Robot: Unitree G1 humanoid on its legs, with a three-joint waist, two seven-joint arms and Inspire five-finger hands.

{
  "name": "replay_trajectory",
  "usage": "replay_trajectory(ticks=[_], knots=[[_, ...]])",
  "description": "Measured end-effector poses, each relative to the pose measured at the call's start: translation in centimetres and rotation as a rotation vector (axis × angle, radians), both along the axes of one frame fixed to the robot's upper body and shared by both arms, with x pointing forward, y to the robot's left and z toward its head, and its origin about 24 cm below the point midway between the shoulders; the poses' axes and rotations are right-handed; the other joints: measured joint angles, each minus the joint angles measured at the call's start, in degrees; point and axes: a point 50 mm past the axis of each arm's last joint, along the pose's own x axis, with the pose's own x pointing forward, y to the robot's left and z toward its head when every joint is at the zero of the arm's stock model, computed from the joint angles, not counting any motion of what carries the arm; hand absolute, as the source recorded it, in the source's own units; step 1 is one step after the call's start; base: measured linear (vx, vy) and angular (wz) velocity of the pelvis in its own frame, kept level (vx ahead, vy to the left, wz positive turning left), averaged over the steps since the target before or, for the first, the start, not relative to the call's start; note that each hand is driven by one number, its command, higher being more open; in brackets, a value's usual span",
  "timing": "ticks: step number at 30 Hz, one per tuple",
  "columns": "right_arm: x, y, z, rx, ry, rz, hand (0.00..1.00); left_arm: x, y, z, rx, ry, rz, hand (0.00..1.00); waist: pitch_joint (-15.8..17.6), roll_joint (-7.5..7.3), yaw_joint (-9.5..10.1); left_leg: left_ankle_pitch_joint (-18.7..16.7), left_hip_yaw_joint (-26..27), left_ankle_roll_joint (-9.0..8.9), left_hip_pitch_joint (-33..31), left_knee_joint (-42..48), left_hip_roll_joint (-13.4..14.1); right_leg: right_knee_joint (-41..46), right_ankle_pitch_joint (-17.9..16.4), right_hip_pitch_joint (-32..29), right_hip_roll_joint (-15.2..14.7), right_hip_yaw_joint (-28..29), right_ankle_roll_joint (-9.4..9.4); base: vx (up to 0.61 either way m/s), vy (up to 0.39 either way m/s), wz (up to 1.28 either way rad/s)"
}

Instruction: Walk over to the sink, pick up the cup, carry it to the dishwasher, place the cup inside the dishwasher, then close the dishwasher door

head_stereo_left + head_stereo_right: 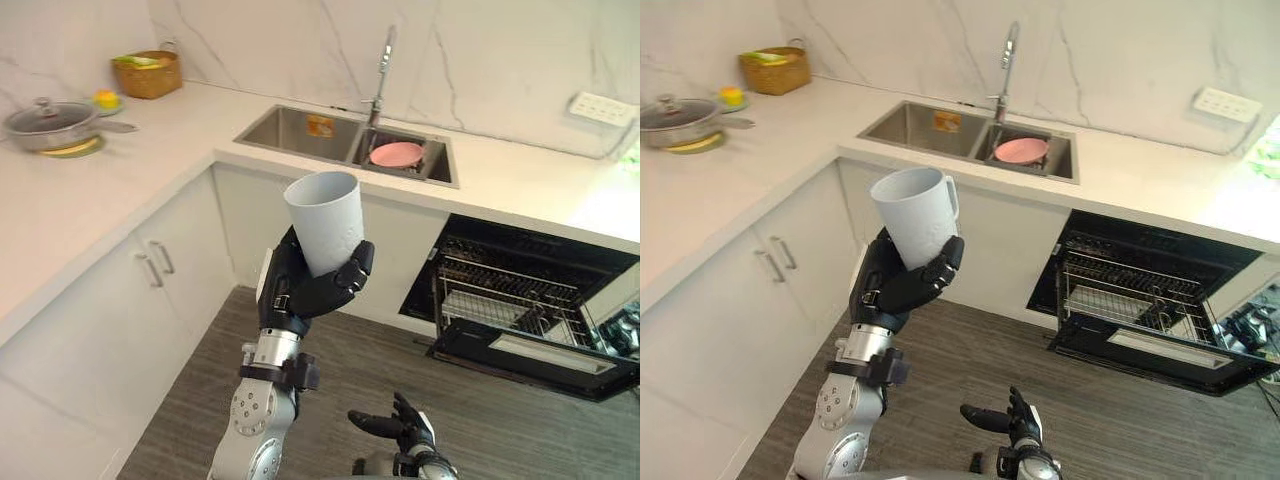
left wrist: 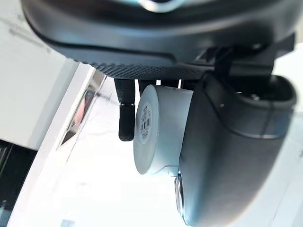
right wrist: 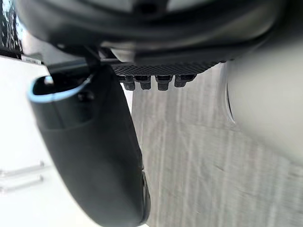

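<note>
**Left eye view.** Your left hand [image 1: 305, 290] is raised at the centre of the scene. Its fingers and thumb are curled round the lower half of the pale grey cup [image 1: 325, 215]. The cup is upright in the air, mouth up, in front of the white cabinet fronts [image 1: 150, 270]. Farther off, the sink [image 1: 290, 128] is set in the white counter [image 1: 120, 190]; a pink plate [image 1: 397, 154] lies in its right basin below the tap [image 1: 381, 70]. A lidded pan [image 1: 50, 125] and a basket [image 1: 148, 75] stand at the counter's far left. To the right, the dishwasher [image 1: 520, 290] has its door [image 1: 530, 362] lowered. Your right hand [image 1: 398, 425] hangs low and near, fingers loosely spread, holding nothing.

**Right eye view.** The cup's handle [image 1: 952, 195] faces right. A wire rack [image 1: 1120, 295] shows in the dishwasher's opening.

**Left wrist view.** The cup's base bears a label [image 2: 145, 124] and faces the camera. The thumb [image 2: 227, 156] is pressed to one side of the cup, with the fingers [image 2: 125, 118] on the other.

**Right wrist view.** The right thumb [image 3: 90, 156] stands out straight, with nothing in its grasp; the grey plank floor [image 3: 189, 161] lies beyond.
</note>
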Motion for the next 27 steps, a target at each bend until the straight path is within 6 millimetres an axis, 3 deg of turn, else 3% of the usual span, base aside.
replay_trajectory(ticks=[1,3,5,6,8,9,11,14,16,17,18,22,25,27], knots=[[0.0,-0.4,-0.1,-0.012,0.007,0.003,1.00,0.1,-0.2,-0.5,-0.001,0.029,-0.002,0.00,-0.77,1.72,-0.14,0.17,-0.61,-0.13,0.44,-0.27,1.42,-1.25,-0.56,1.04,1.55,-0.68,-0.38,0.49,-0.087,-0.02],[-0.1,-0.8,-0.1,-0.028,0.013,0.001,1.00,0.4,-0.8,-1.0,-0.004,0.054,-0.004,0.00,-1.19,3.62,-0.52,1.16,-2.95,-0.61,1.17,0.81,3.43,-3.35,-2.14,3.98,3.85,-2.18,-1.25,0.55,-0.149,0.11],[-0.3,-0.8,-0.2,-0.028,0.021,-0.002,1.00,0.5,-0.6,-1.6,0.010,0.083,0.003,0.00,-0.82,3.69,-0.40,4.66,-6.50,-1.29,-1.61,13.88,5.87,-8.35,-2.35,10.50,5.89,-2.15,-1.59,0.49,-0.156,0.00],[-0.3,-0.9,-0.2,-0.030,0.019,-0.003,1.00,0.6,-0.5,-1.8,0.013,0.089,0.007,0.00,-0.27,3.63,0.24,6.56,-8.57,-1.63,-5.20,24.78,6.86,-11.40,-2.35,14.53,6.69,-1.13,-1.59,0.26,-0.041,-0.22],[-0.4,-1.3,-0.2,-0.042,0.020,-0.003,1.00,0.6,-0.4,-1.8,0.013,0.088,0.011,0.00,-0.02,3.77,1.19,5.86,-9.41,-0.67,-10.28,34.50,7.81,-13.96,-2.40,17.58,7.30,0.77,-1.64,0.20,0.002,-0.46],[-0.4,-1.4,-0.2,-0.046,0.020,-0.006,1.00,0.6,-0.2,-1.8,0.014,0.088,0.021,0.00,0.02,3.81,1.86,4.95,-9.45,0.63,-14.29,37.16,8.25,-15.17,-2.57,19.20,7.58,2.21,-1.60,0.21,0.044,-0.71],[-0.3,-1.4,-0.1,-0.048,0.018,-0.009,1.00,0.5,0.3,-1.8,0.010,0.094,0.043,0.00,0.05,3.77,2.89,3.10,-9.77,1.45,-18.45,34.41,8.09,-15.77,-2.92,20.31,7.63,4.90,-1.22,0.21,0.085,-0.77],[-0.1,-1.3,0.0,-0.032,0.008,-0.033,1.00,0.4,1.3,-1.6,0.005,0.087,0.089,0.00,0.20,3.66,3.43,1.98,-16.18,1.54,-22.60,22.56,4.97,-15.65,-4.15,21.45,7.45,9.63,0.09,0.23,0.199,-0.79],[0.4,-1.5,0.4,-0.043,-0.017,-0.046,1.00,0.4,1.8,-1.2,0.001,0.070,0.116,0.00,0.26,3.58,3.51,4.15,-24.58,0.28,-23.28,13.50,0.56,-13.46,-6.16,21.02,6.33,13.56,2.46,0.25,0.282,-0.82],[0.5,-1.5,0.4,-0.045,-0.023,-0.046,1.00,0.3,2.0,-1.1,0.000,0.067,0.125,0.00,0.24,3.55,3.56,6.40,-24.96,0.08,-22.71,13.04,-0.32,-12.50,-6.92,20.87,5.85,14.88,3.14,0.27,0.342,-0.90],[0.8,-1.4,0.7,-0.044,-0.041,-0.045,1.00,0.2,2.3,-0.9,0.004,0.059,0.144,0.00,-0.08,3.37,3.68,7.76,-23.16,1.17,-21.23,13.09,-1.27,-11.14,-8.22,20.72,4.83,17.46,4.62,0.21,0.287,-0.70],[2.6,0.4,2.5,-0.002,-0.158,-0.016,1.00,0.2,2.5,-0.3,0.014,0.030,0.168,0.00,-0.99,0.96,3.35,5.61,-17.51,3.75,-20.81,14.30,-2.61,-10.91,-8.27,19.12,2.17,23.70,6.44,0.26,0.354,-0.76],[4.6,1.2,5.1,0.014,-0.306,0.002,1.00,0.0,1.9,-0.2,0.038,0.023,0.143,0.00,-1.03,0.74,3.34,5.05,-12.91,4.65,-16.15,11.42,-3.86,-7.43,-7.99,18.24,0.41,27.96,7.71,0.11,0.202,-0.79],[6.2,1.4,7.6,0.010,-0.433,0.008,1.00,-0.3,0.8,0.0,0.065,0.003,0.086,0.00,-1.06,0.71,3.41,4.73,-9.81,5.21,-12.41,8.59,-4.08,-0.43,-7.29,15.22,0.22,28.48,9.26,0.07,0.154,-0.77]])
